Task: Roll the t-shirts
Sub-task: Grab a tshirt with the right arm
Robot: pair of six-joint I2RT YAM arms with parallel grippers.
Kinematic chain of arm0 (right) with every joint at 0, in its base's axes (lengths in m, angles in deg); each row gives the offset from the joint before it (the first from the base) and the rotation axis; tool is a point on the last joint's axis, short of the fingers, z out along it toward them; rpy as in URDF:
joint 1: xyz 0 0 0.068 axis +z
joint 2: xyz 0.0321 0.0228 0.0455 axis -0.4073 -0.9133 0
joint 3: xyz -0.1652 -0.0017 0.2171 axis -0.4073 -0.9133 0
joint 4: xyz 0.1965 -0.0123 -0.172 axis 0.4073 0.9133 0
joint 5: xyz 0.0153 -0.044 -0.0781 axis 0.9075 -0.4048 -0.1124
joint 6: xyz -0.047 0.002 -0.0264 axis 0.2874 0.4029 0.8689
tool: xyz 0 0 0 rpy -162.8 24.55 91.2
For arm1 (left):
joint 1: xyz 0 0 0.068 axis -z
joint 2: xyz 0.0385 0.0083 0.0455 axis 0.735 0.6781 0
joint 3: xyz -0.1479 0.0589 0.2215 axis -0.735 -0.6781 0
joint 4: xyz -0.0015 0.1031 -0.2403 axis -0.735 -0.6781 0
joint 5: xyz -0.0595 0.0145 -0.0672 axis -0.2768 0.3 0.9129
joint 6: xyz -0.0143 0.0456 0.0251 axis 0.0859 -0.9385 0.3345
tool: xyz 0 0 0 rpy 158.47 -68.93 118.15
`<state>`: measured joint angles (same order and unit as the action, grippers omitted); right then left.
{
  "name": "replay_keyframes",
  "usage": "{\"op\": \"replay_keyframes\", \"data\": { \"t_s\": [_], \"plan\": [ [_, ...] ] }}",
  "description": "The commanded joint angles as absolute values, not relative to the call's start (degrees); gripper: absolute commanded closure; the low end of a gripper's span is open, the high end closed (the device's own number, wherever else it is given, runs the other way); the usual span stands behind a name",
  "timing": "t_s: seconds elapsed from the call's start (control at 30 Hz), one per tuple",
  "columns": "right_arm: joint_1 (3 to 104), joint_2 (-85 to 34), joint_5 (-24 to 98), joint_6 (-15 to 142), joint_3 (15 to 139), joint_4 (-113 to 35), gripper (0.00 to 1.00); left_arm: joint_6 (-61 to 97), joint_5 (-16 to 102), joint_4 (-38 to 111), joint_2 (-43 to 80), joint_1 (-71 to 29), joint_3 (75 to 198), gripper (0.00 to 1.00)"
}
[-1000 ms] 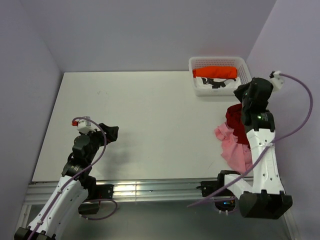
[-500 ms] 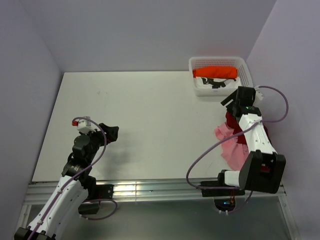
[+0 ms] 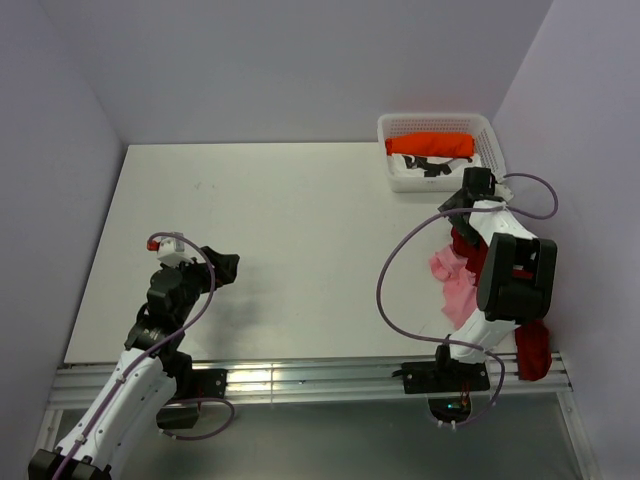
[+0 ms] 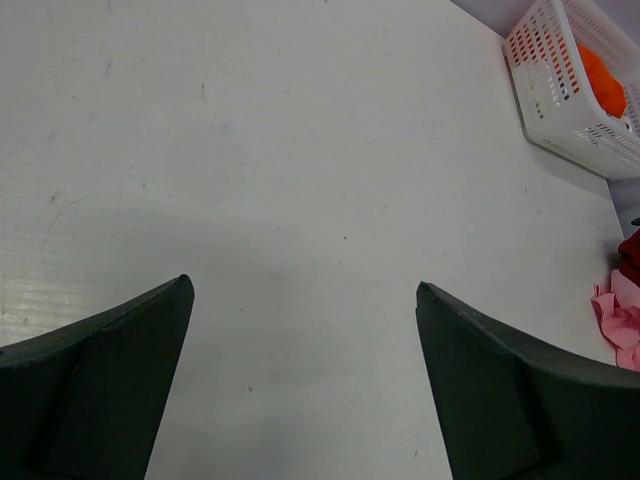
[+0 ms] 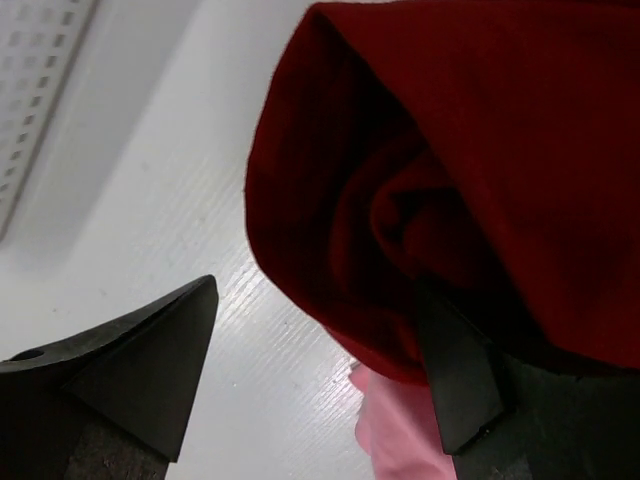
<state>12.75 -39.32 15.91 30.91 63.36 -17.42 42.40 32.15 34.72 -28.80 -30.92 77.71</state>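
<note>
The right gripper (image 5: 318, 295) is seen with its jaws spread wide and nothing clamped between them. In the right wrist view a rounded fold of the dark red t-shirt (image 5: 480, 150) fills the upper right of the frame, and the finger (image 5: 455, 385) at the lower right is pressed against that fold and partly covered by it. The other finger is held apart from the cloth, over the bare white table (image 3: 300, 220). The left gripper (image 4: 305, 290) is likewise held wide open, with only table surface between its fingers. Four t-shirts are counted. The dark red one is bunched at the right edge of the overhead view, the pale pink t-shirt (image 3: 455, 285) lies just below and touching it, and the orange t-shirt (image 3: 430, 145) is rolled beside a white one with black print inside the single white lattice basket (image 3: 440, 121) at the upper right.
</note>
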Motion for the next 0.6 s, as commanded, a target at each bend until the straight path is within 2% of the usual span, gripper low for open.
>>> {"op": "replay_keyframes", "data": {
  "t_s": [0.0,0.07,0.13,0.2,0.23,0.27,0.43,0.57],
  "plan": [
    [12.35,-40.20,12.23,29.60,65.32,-16.24,0.14,42.01,33.13,37.33,-28.92,-30.87,79.47,0.01],
    [12.44,-41.69,10.83,28.81,65.41,-15.88,0.16,42.10,33.13,37.15,-28.92,-30.87,79.55,0.00],
    [12.44,-42.49,10.64,28.81,65.50,-16.23,0.29,42.10,33.13,37.15,-28.75,-30.87,79.64,0.01],
    [12.44,-43.19,12.66,29.16,65.06,-18.24,0.69,42.10,33.13,36.97,-28.66,-30.87,79.73,0.00],
    [12.44,-43.37,13.28,29.16,64.89,-18.77,0.92,42.10,33.04,36.97,-28.92,-30.87,79.64,0.00],
    [12.44,-43.20,14.24,28.90,64.62,-19.39,1.00,42.18,32.96,36.89,-29.01,-30.87,79.64,0.01],
    [12.96,-35.58,10.41,28.45,61.99,-20.02,1.00,42.01,33.13,37.24,-29.19,-30.87,79.46,0.01],
    [13.58,-27.04,7.92,30.38,65.93,-13.61,1.00,42.01,32.96,37.33,-29.01,-30.87,79.46,0.01]
  ]
}}
